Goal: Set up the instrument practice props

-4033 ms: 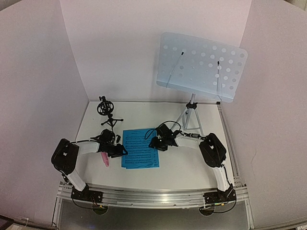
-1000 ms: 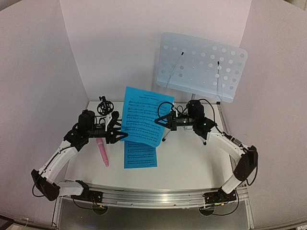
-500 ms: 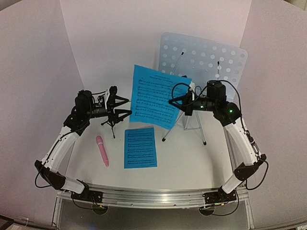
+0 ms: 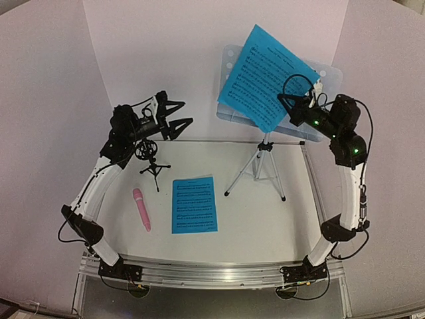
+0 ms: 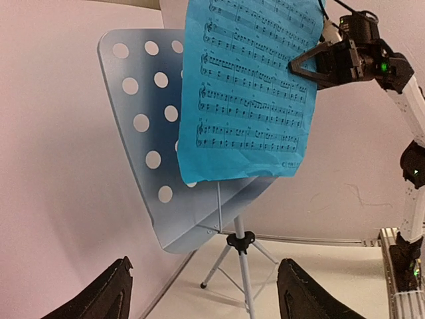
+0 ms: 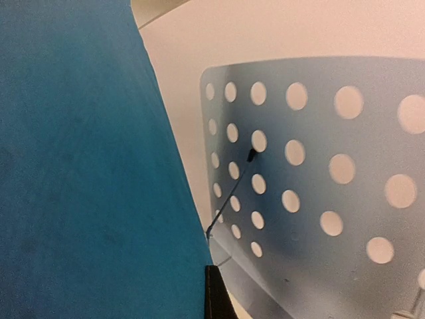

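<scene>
My right gripper is shut on the right edge of a blue sheet-music page, holding it high and tilted before the pale blue perforated music stand. From the right wrist, that page fills the left, the stand's desk lies behind, and my right gripper pinches the page's edge. My left gripper hangs open and empty above the black mic holder. Its wrist view has the gripper facing the stand and page. A second blue page and the pink microphone lie on the table.
The stand's silver tripod spreads its legs at the back right of the table. A thin wire page retainer crosses the stand's desk. White walls close in on three sides, and an aluminium rail runs along the near edge.
The right arm has swung the page up and right, from over the table to in front of the stand. The left gripper drew away from the page and rose back and slightly right.
</scene>
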### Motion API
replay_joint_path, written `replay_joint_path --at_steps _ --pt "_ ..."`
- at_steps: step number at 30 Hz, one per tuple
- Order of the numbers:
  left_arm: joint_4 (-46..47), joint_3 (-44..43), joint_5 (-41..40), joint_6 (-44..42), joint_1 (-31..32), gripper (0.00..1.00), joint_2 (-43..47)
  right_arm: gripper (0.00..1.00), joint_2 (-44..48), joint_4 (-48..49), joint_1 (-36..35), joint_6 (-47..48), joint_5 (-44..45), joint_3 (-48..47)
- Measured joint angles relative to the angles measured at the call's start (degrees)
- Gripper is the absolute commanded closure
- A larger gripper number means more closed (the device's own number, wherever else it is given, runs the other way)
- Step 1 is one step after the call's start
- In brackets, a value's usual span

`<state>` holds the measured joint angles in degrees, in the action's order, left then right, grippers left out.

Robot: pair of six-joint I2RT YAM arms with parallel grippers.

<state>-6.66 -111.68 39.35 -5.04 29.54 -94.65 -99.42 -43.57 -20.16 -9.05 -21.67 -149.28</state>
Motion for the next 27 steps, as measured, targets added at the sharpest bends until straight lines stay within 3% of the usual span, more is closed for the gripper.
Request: replay_joint_path --at_steps 6,14,20,27 --pt "2.60 -9.12 -5.87 -2.04 6.67 0.31 -9.40 1.00 -0.12 2.75 1.66 1.33 4.58 -1.07" --pt "8.36 -25.95 -14.24 -2.65 13.39 0.36 -23.97 1.00 2.50 10.63 1.64 3.91 9.29 5.70" --pt "12.81 -28.69 -19.12 -3.19 17.36 0.41 -30.07 1.00 7.14 14.71 1.64 5.21 13.81 9.75" --pt "15.99 -29.00 -23.09 -3.48 17.63 0.48 -32.61 1.00 13.60 17.69 1.64 7.17 17.52 14.72"
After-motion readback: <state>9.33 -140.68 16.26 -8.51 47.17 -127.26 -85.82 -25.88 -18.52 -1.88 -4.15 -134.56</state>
